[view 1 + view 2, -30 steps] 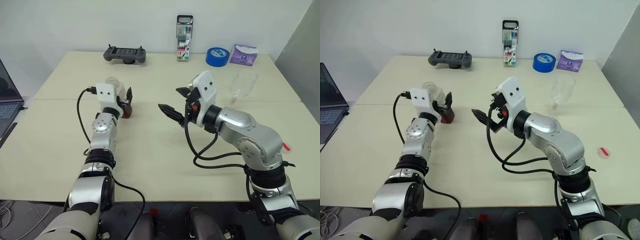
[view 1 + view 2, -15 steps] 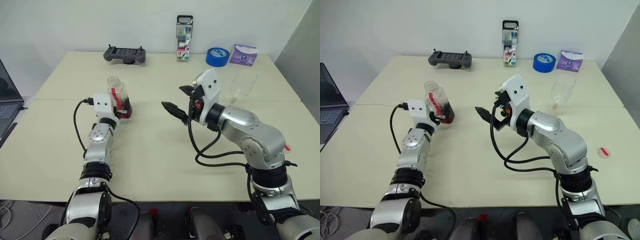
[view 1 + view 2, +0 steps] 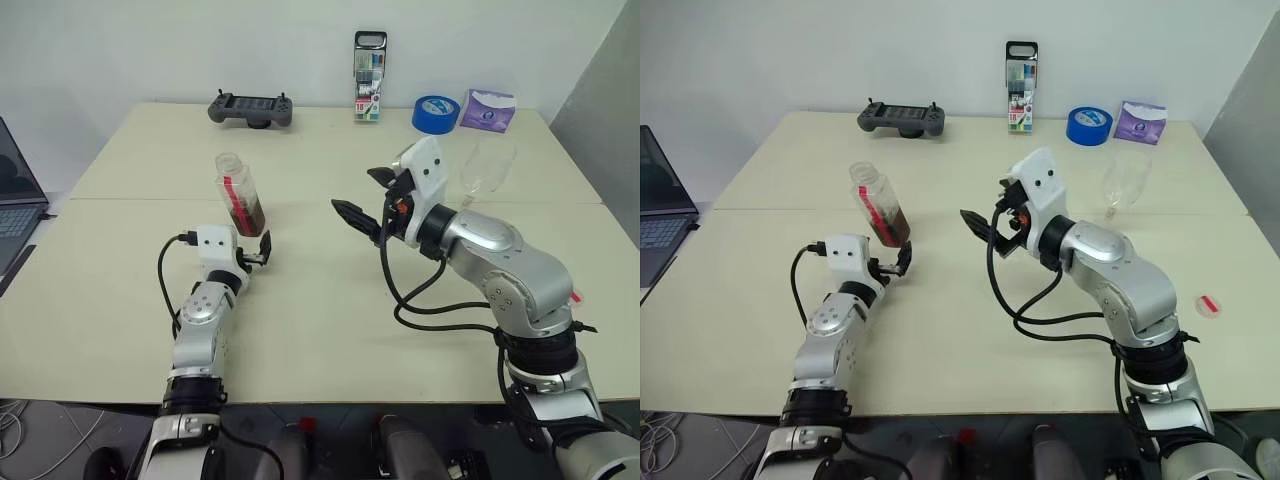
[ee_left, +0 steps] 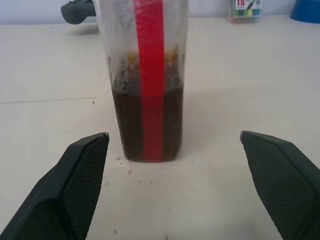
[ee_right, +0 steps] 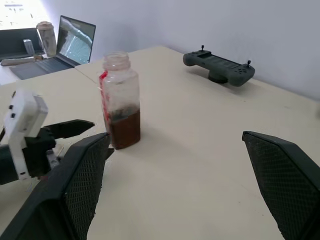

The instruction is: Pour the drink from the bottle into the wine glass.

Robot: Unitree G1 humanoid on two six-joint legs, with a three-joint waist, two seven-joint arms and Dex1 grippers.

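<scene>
Red-striped bottle (image 3: 238, 195) stands free, centre-left of frame; left gripper (image 3: 255, 251) spread just below it, right gripper (image 3: 368, 200) spread mid-frame.

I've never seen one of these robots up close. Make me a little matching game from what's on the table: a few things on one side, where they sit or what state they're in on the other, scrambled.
Things:
1. bottle
2. wine glass
3. roll of blue tape
4. game controller

Descriptions:
A. at the table's far edge, beside a purple packet
B. dark grey, at the far edge on the robot's left
C. uncapped, about a third full of dark drink, standing just past the open left gripper
D. clear and empty, beyond the right gripper

Pairs: 1-C, 2-D, 3-A, 4-B
</scene>
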